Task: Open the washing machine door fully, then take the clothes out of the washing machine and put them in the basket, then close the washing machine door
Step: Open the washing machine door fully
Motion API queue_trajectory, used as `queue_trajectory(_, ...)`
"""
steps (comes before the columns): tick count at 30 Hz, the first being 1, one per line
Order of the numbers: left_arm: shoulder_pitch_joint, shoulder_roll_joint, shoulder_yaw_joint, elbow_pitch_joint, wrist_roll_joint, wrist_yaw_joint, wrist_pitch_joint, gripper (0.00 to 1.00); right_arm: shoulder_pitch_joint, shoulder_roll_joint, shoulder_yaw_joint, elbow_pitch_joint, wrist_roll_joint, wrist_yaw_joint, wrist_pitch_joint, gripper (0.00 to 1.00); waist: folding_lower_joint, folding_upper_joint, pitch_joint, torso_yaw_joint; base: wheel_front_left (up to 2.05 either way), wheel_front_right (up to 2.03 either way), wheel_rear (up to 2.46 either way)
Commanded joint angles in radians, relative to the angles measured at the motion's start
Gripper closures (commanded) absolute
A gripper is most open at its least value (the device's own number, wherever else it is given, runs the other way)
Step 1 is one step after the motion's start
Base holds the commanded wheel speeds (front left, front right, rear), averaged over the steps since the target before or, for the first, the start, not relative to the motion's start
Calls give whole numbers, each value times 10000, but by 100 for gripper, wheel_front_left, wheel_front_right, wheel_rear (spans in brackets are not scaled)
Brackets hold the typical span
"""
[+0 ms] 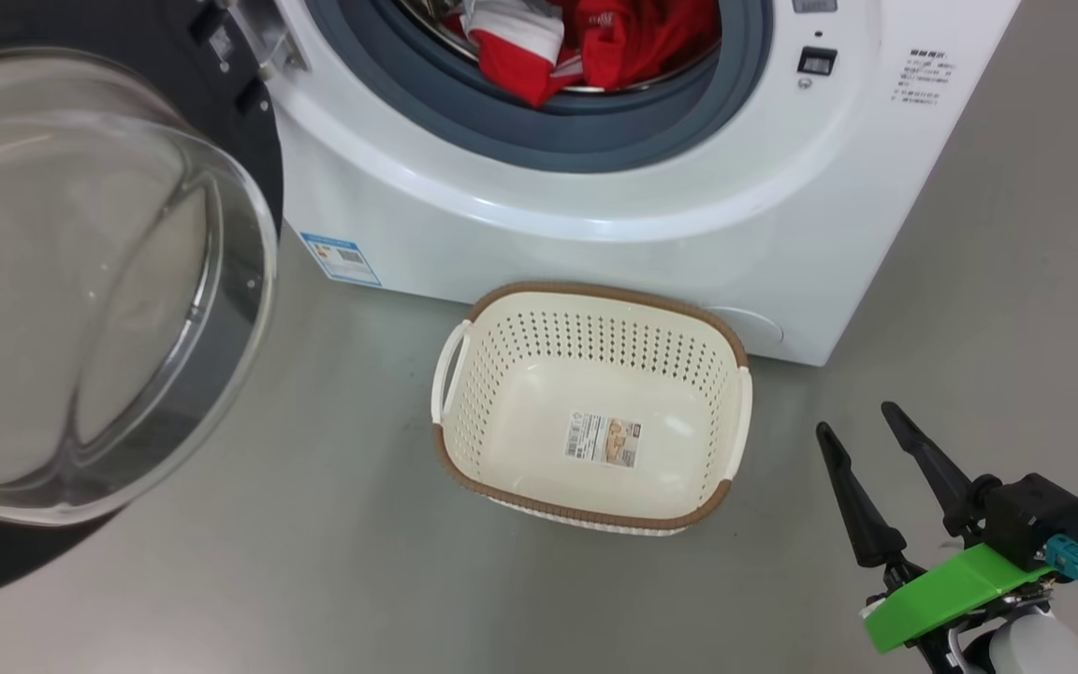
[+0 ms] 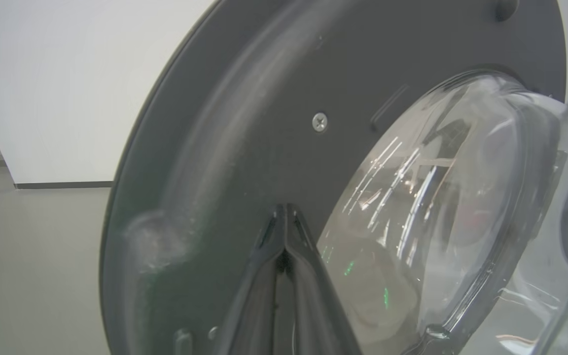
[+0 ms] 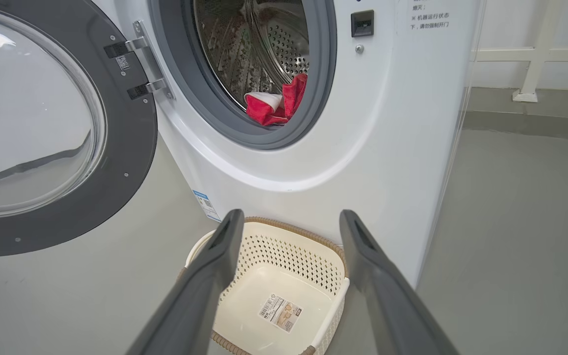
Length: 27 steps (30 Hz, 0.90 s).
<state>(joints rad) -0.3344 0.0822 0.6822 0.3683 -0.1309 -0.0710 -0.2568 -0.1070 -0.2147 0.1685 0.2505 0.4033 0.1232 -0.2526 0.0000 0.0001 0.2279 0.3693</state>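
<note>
Black-rimmed door [image 3: 136, 148] wide open; red clothes [image 1: 614, 47] in washing machine [image 1: 548, 253]; cream basket [image 1: 595, 342] before it.

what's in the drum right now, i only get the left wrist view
Observer: Red clothes lie at the front of the drum of the washing machine.
Operator: is the basket in place
Observer: Yes, the basket stands on the floor just in front of the machine, with no clothes in it.
Operator: and the right claw
Observer: The right claw is open and holds nothing, low to the right of the basket.
</note>
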Motion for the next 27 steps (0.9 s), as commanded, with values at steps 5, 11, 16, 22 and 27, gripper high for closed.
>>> queue_trajectory(5, -709, 926, 763, 361, 182, -125, -49, 100, -334, -132, 176, -265, -139, 75, -92, 0, 0, -1, 338, -116, 0, 0, 0)
queue_trajectory(11, -1083, 1236, 1186, 895, 341, -248, -49, 100, -445, -143, 167, -253, -140, 75, -92, 0, 0, -1, 449, -256, 0, 0, 0)
queue_trajectory(16, -1178, 1398, 1320, 1189, 523, -388, -49, 100, -468, -92, 174, -212, -143, 75, -92, 0, 0, -1, 368, -344, 0, 0, 0)
queue_trajectory(22, -845, 1335, 1240, 1272, 566, -528, -49, 100, -360, 23, 187, -173, -133, 75, -92, 0, 0, -1, -36, -391, 0, 0, 0)
queue_trajectory(27, -365, 1108, 921, 1095, 558, -581, -49, 100, -178, 106, 196, -124, -109, 75, -92, 0, 0, -1, -492, -372, 0, 0, 0)
